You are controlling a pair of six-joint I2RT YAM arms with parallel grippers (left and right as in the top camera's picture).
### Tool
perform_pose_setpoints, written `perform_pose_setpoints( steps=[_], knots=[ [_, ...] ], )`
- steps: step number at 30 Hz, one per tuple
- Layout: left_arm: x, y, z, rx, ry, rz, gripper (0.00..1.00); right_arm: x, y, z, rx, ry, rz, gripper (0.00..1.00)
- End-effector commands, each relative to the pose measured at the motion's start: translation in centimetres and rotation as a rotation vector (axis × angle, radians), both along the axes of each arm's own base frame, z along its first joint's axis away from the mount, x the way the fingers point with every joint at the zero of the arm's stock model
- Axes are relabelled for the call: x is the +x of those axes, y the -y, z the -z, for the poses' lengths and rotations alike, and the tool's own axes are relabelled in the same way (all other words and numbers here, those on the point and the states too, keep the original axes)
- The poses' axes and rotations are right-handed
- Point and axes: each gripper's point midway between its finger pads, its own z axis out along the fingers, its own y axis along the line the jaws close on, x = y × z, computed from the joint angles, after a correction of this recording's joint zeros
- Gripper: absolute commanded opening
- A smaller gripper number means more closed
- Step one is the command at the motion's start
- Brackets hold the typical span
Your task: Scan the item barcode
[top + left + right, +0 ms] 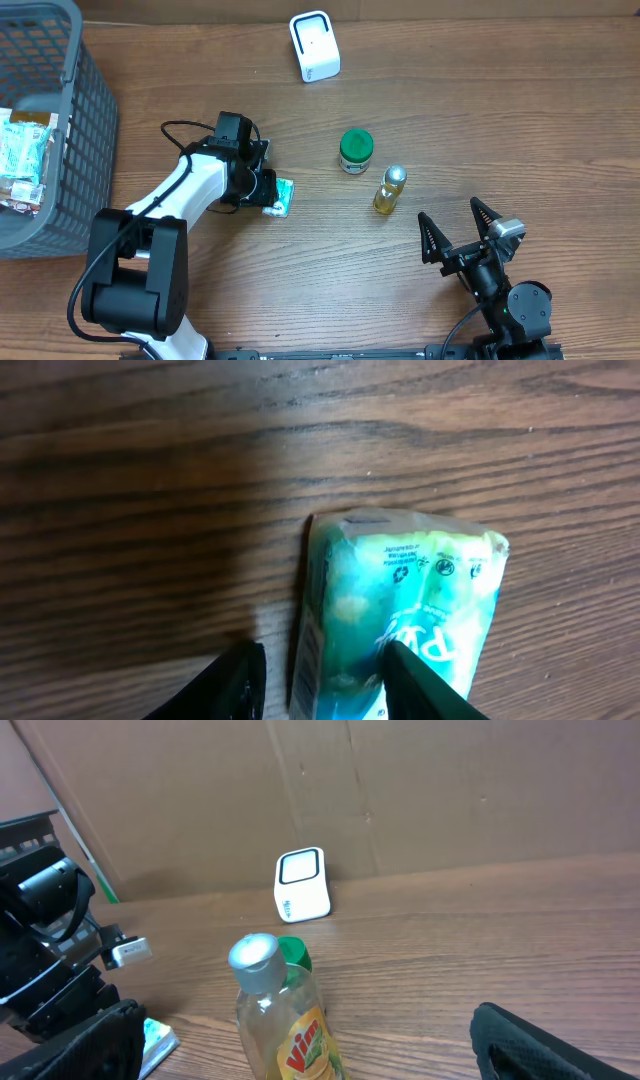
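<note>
The packet (410,600) lies flat on the tabletop (520,120), left of its middle and about halfway between the far and near edges. It is green and white with print on it; I can't pick out a barcode from the wrist camera. My left gripper (322,660) is right on it. One finger (232,682) sits on the wood just beside the packet's left side, and the other (420,685) is over the packet's face, so that side of it is between the jaws. They stand partly apart, and I cannot tell whether they are actually pinching the packet or only straddling it.

Toward the right edge from there, near the packet but not touching it, a green-lidded jar (355,150) stands upright. A small bottle (389,190) of yellow liquid with a silver cap stands just beside the jar, on its near-right side.

The white scanner (314,45) stands close to the far edge, around its middle, well apart from the packet.

My right gripper (448,209) hovers toward the near right corner, fingers spread as wide as they go with nothing between them, pointing at the bottle.

A grey mesh basket (85,120) fills the far left corner, with more packets (22,150) inside.
</note>
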Motion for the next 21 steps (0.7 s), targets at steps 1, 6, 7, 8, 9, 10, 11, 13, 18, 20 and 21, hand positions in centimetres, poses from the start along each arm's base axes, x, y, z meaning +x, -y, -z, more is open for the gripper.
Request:
perform_pose_setpoints(
  steps=[1, 6, 7, 8, 9, 10, 11, 13, 18, 20, 21],
  knots=[
    [-0.8, 0.3, 1.4, -0.002, -0.046, -0.007, 0.36, 0.0, -0.1, 0.3, -0.007, 0.002, 0.001, 1.0],
    [-1.1, 0.9, 1.9, 0.001, -0.06, 0.004, 0.22, 0.0, -0.1, 0.3, -0.007, 0.002, 0.001, 1.0],
    [-1.1, 0.9, 1.9, 0.001, -0.06, 0.005, 0.04, 0.0, -0.1, 0.3, -0.007, 0.002, 0.001, 1.0],
    [-1.1, 0.9, 1.8, 0.001, -0.059, 0.005, 0.04, 0.0, -0.1, 0.3, -0.007, 0.002, 0.001, 1.0],
    [-0.4, 0.8, 1.3, 0.006, -0.046, 0.002, 0.04, 0.0, -0.1, 0.3, -0.007, 0.002, 0.001, 1.0],
    [0.0, 0.8, 0.9, 0.012, -0.037, 0.0, 0.04, 0.0, -0.1, 0.3, -0.007, 0.003, 0.001, 1.0],
    [0.9, 0.5, -0.1, 0.035, -0.016, -0.005, 0.04, 0.0, -0.1, 0.3, -0.007, 0.002, 0.001, 1.0],
    [2.4, -0.1, -2.2, 0.09, 0.015, -0.025, 0.04, 0.0, -0.1, 0.3, -0.007, 0.002, 0.001, 1.0],
    [4.3, -1.5, -6.0, 0.268, 0.076, -0.063, 0.04, 0.0, -0.1, 0.3, -0.007, 0.002, 0.0, 1.0],
    [4.6, -2.1, -6.7, 0.385, 0.117, -0.076, 0.04, 0.0, -0.1, 0.3, -0.007, 0.002, 0.001, 1.0],
    [4.7, -2.4, -6.9, 0.434, 0.135, -0.082, 0.04, 0.0, -0.1, 0.3, -0.007, 0.002, 0.001, 1.0]
  ],
)
